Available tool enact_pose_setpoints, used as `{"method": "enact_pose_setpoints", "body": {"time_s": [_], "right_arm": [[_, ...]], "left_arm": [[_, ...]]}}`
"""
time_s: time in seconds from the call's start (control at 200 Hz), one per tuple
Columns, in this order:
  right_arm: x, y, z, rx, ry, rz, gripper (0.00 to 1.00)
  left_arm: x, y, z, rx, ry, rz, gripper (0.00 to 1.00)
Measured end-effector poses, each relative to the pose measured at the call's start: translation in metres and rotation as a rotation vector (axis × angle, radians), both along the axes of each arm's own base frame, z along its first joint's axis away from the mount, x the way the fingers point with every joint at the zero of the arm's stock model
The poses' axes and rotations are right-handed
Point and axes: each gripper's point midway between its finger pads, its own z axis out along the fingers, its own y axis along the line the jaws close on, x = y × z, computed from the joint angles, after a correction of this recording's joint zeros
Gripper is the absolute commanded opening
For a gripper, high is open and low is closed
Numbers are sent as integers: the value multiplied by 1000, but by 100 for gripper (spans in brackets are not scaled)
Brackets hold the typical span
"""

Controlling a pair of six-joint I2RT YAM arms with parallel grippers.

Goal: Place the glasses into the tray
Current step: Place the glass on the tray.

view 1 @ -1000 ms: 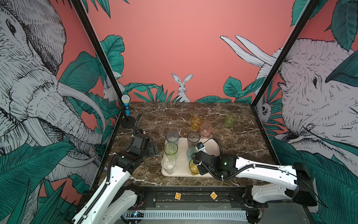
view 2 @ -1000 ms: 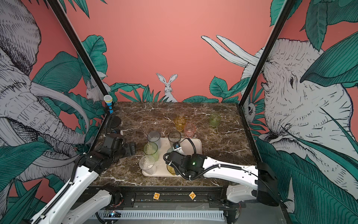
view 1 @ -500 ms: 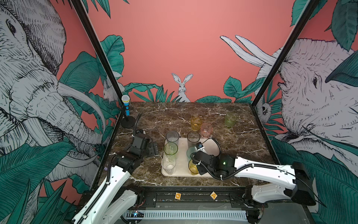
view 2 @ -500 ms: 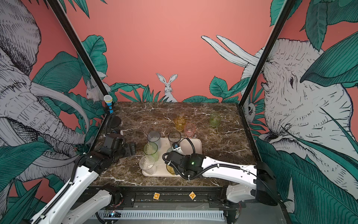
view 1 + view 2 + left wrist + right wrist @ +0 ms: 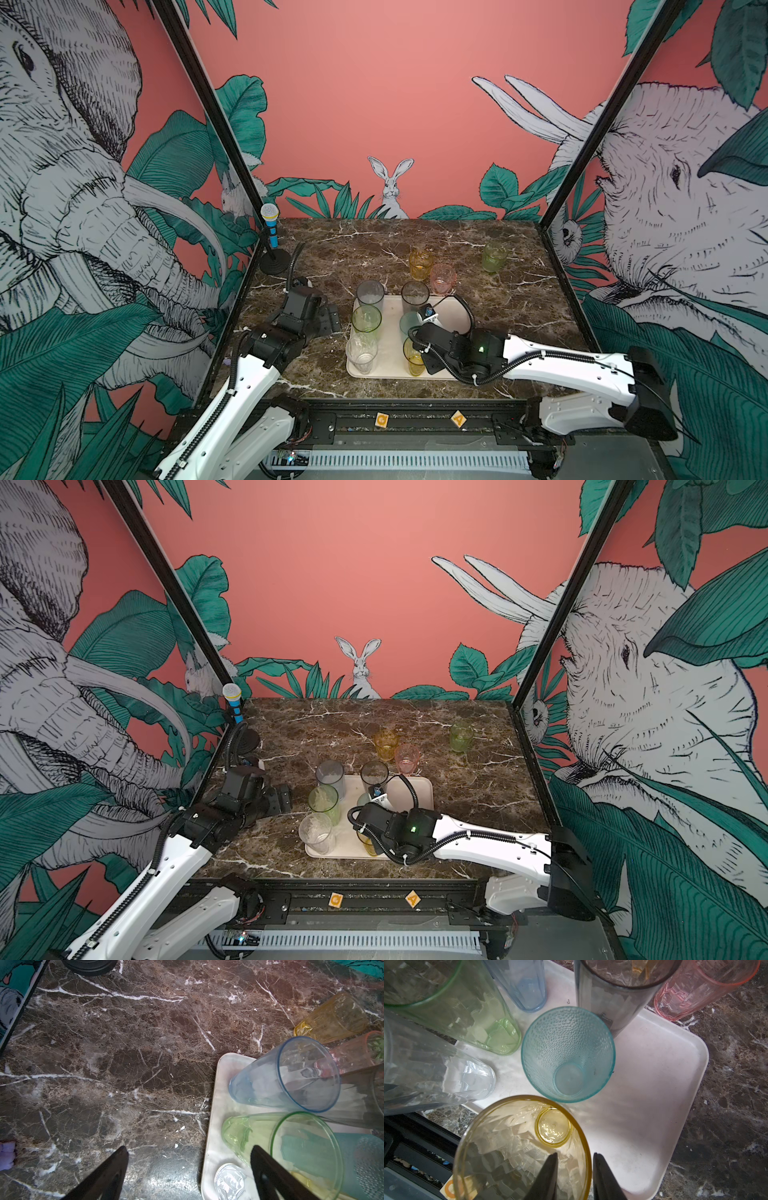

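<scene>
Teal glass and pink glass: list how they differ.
The teal glass is frosted with a dimpled wall; the pink glass is see-through. The teal glass stands inside the tray; the pink glass stands on the marble table, outside its rim. Both are upright and empty.

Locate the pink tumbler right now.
In both top views the pink tumbler stands on the marble table, just beyond the far edge of the tray, immediately right of the amber tumbler.
</scene>
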Motion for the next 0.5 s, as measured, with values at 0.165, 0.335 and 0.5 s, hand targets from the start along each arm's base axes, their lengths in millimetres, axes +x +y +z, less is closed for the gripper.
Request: {"method": "enact_pose_setpoints", "body": {"time_s": [0.165, 0.335, 0.5], "right_arm": [[0, -1, 3, -5, 3, 0, 37], [1, 5, 15, 23, -5, 2, 40], [1, 7, 20, 32, -4, 5, 43]], "left_arm": [[0, 0, -2, 3, 7, 0, 93], [1, 0, -2, 3, 8, -1, 93], [1, 0, -2, 4, 8, 0, 93]]}}
